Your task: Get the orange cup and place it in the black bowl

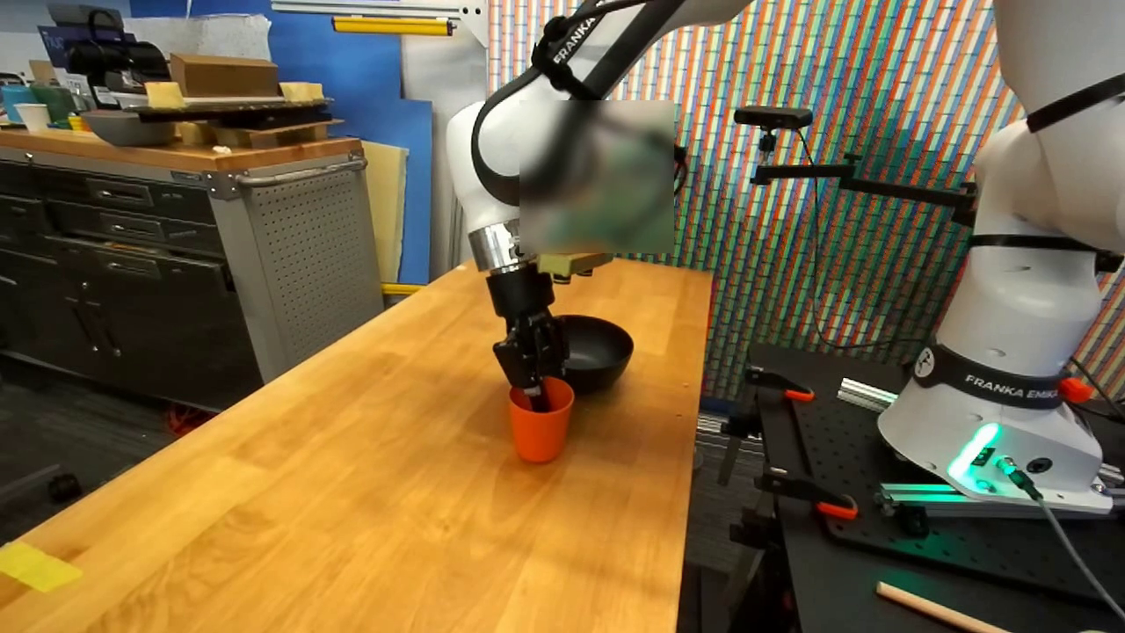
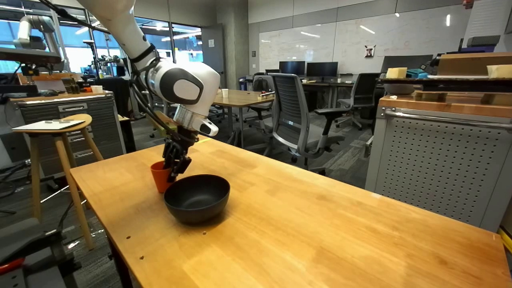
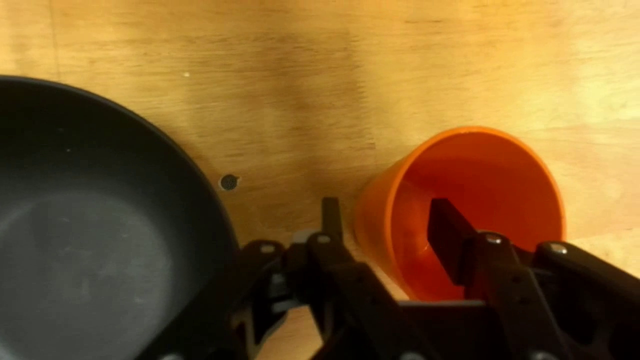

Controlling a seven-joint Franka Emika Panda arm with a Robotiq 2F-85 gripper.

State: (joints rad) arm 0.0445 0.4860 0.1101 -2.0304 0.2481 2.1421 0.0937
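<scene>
The orange cup (image 1: 540, 432) stands upright on the wooden table; it also shows in an exterior view (image 2: 159, 179) and at the right of the wrist view (image 3: 480, 175). The black bowl (image 1: 598, 353) stands right beside the cup, also in an exterior view (image 2: 197, 199) and at the left of the wrist view (image 3: 85, 240). My gripper (image 3: 385, 220) is open over the cup's bowl-side wall. One finger reaches inside the cup, the other is outside between cup and bowl. Gaps show between both fingers and the cup wall. The bowl holds nothing that I can see.
The wooden table (image 1: 369, 440) carries the cup and bowl, with a table edge near them. A yellow tape piece (image 1: 39, 566) lies at the table's edge. A black side table (image 1: 844, 571) with clamps bears the arm's base. A wooden stool (image 2: 64, 128) stands beyond the table.
</scene>
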